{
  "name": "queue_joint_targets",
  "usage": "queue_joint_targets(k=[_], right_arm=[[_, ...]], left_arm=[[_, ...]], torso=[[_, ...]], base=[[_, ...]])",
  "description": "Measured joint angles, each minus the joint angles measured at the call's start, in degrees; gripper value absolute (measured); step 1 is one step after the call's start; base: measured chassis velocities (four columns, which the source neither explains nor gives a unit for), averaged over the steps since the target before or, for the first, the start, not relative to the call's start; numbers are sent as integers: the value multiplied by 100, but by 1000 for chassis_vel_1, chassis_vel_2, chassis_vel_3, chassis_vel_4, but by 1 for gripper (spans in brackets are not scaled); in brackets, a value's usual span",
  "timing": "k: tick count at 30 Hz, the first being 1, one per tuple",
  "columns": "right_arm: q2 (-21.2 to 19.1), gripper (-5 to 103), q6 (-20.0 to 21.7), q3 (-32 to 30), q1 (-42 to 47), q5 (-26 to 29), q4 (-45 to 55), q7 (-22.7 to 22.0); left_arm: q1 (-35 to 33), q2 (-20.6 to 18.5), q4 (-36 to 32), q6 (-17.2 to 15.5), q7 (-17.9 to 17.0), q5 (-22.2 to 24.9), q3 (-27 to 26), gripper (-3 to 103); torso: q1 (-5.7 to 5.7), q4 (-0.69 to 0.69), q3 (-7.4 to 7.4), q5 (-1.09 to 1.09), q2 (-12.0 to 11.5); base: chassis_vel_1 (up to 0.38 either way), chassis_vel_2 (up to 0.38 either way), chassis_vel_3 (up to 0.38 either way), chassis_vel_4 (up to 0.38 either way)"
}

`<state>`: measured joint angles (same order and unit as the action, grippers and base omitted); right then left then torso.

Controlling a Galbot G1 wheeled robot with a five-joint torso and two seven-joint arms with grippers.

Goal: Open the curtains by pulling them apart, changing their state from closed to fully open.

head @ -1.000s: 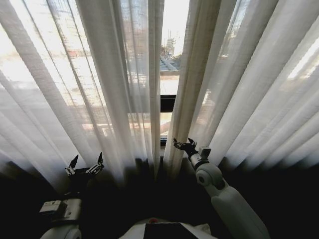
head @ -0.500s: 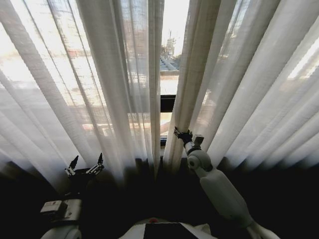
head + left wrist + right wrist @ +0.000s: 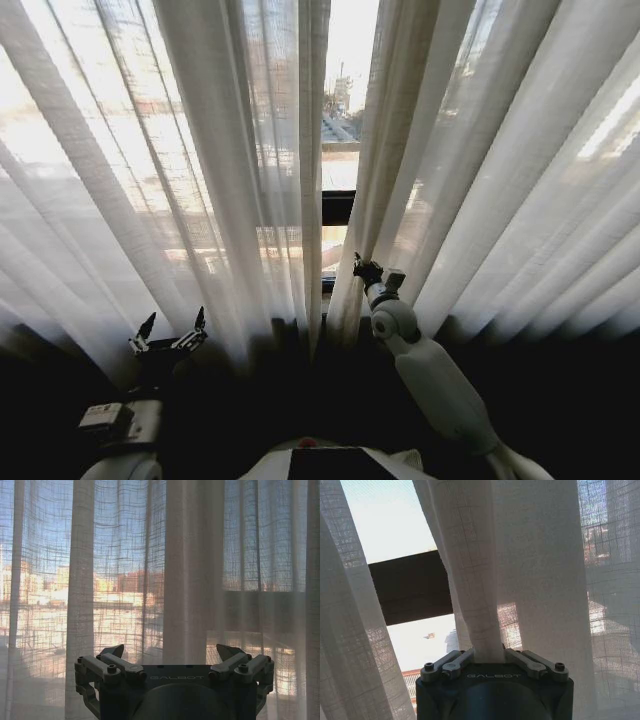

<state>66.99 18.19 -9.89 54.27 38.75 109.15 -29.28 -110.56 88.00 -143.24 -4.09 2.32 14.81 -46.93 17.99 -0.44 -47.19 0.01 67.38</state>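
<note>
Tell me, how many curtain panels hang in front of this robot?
2. The left panel hangs ahead of the open left gripper; the right panel has its inner edge pinched by the right gripper. A narrow gap separates them.

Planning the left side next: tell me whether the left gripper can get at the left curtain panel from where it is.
Probably yes: the left gripper, jaws open, faces the left curtain panel with nothing between.
</note>
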Motion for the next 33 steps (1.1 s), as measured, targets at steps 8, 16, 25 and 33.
queue_joint_targets(k=[8, 16, 25, 33], right_arm=[[-82, 0, -9, -102, 97, 7, 136, 3], [-199, 0, 52, -187, 218, 22, 275, 117], [-287, 0, 59, -311, 314, 37, 339, 131], [-430, 0, 66, -605, 518, 104, 463, 133]], left_arm=[[19, -17, 0, -5, -15, 84, -8, 100], [-5, -23, 0, 35, -14, 69, 0, 100], [-47, -15, 0, 110, -5, 41, -8, 100], [-71, -56, 1, 131, 1, 39, 6, 100]], torso=[[0, 0, 0, 0, 0], [0, 0, 0, 0, 0], [0, 0, 0, -1, 0], [-1, -2, 0, 1, 0]], base=[[0, 0, 0, 0], [0, 0, 0, 0], [-53, -63, 66, 56], [-208, -218, 206, 201]])
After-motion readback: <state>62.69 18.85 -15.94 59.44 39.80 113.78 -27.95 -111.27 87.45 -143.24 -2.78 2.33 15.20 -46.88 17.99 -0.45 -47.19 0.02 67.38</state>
